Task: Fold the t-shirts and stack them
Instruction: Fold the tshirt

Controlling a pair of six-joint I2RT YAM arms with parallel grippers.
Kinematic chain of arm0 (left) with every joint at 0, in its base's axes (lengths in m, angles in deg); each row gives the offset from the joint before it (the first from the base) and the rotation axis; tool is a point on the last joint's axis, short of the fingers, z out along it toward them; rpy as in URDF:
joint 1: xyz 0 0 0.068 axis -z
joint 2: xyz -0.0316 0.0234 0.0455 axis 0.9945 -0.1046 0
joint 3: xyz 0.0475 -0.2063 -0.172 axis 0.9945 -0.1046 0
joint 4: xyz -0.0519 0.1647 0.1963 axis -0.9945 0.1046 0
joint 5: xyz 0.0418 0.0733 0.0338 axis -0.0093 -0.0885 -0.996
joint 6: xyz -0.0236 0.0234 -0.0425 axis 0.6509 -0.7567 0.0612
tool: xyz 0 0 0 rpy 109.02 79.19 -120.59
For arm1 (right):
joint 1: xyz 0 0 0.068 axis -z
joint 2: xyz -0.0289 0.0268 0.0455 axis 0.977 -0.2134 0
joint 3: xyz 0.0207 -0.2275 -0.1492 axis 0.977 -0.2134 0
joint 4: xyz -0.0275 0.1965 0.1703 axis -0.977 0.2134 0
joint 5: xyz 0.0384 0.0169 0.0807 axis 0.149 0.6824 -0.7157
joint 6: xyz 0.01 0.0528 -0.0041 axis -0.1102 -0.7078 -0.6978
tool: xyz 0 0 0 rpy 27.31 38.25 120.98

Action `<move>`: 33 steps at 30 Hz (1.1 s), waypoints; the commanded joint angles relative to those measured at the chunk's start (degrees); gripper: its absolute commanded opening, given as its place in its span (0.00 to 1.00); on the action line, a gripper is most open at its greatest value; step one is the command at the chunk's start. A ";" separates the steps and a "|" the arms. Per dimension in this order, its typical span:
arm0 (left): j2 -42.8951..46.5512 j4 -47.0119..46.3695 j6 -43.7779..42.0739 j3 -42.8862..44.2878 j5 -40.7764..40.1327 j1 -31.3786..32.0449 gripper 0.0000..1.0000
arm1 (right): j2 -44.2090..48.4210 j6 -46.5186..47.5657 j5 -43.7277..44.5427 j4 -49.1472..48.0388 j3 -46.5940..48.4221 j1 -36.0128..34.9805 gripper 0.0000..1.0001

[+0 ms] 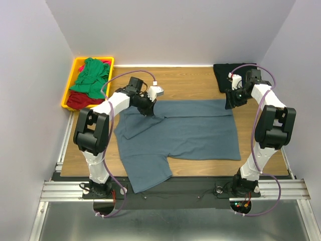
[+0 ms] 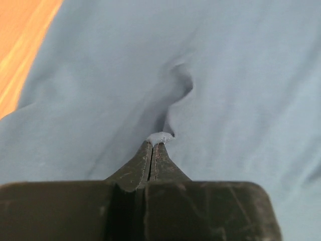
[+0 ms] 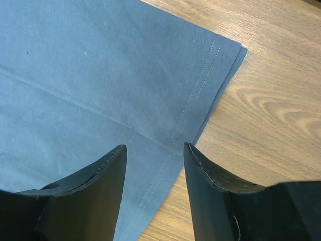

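Note:
The slate blue-grey t-shirt (image 1: 185,133) lies spread on the wooden table, its far edge folded over toward the middle. My left gripper (image 1: 149,109) is shut on a pinch of its cloth (image 2: 160,137) near the upper left part. My right gripper (image 1: 230,103) is open and empty, hovering over the shirt's far right hem corner (image 3: 220,65). The black t-shirt (image 1: 226,75) lies folded at the back right. The green t-shirt (image 1: 91,75) and the red t-shirt (image 1: 80,99) are bunched in the yellow tray (image 1: 70,83).
The yellow tray stands at the back left, on the table's wooden top. Bare wood (image 3: 271,100) shows to the right of the shirt's hem. White walls close in the left, back and right sides.

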 commanded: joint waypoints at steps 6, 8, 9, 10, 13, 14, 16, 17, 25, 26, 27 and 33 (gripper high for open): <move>5.66 4.32 -0.41 -5.33 6.48 8.92 0.11 | -0.71 0.62 -0.77 -0.07 3.10 0.41 0.55; 5.57 6.85 -2.50 -5.51 7.80 9.98 0.31 | -0.98 0.62 -0.69 -0.07 3.36 0.41 0.55; 5.84 7.92 -3.39 -5.60 8.33 10.59 0.35 | -1.24 0.45 -0.68 -0.07 3.54 0.41 0.55; 6.10 8.80 -4.18 -5.69 8.69 10.60 0.42 | -1.33 0.45 -0.68 -0.07 3.62 0.41 0.55; 8.47 10.56 -6.30 -5.08 7.20 9.99 0.46 | -2.03 0.01 -0.95 -0.07 4.32 0.41 0.55; 9.26 10.04 -6.30 -4.73 6.76 7.98 0.47 | -2.29 -0.08 -1.03 -0.07 4.50 0.50 0.55; 10.14 8.90 -5.07 -1.23 6.06 3.25 0.47 | -3.17 -0.87 -2.08 -0.07 5.38 0.41 0.54; 9.80 8.02 -4.55 -0.25 5.53 1.56 0.47 | -3.70 -1.22 -2.44 -0.07 5.82 0.41 0.53; 0.58 -1.20 5.99 6.70 -3.08 -10.84 0.47 | -11.08 -6.14 -2.09 -0.77 13.46 -0.90 0.38; -0.57 -1.82 7.14 7.92 -4.83 -11.72 0.47 | -12.57 -6.58 -2.00 -0.86 14.69 -0.99 0.37; -2.49 -2.35 7.76 8.28 -4.76 -13.03 0.47 | -13.19 -7.19 -1.74 -1.21 15.05 -1.08 0.37; -8.21 -5.52 10.57 8.90 -8.44 -14.45 0.45 | -16.53 -7.90 2.64 -3.41 15.23 -2.66 0.36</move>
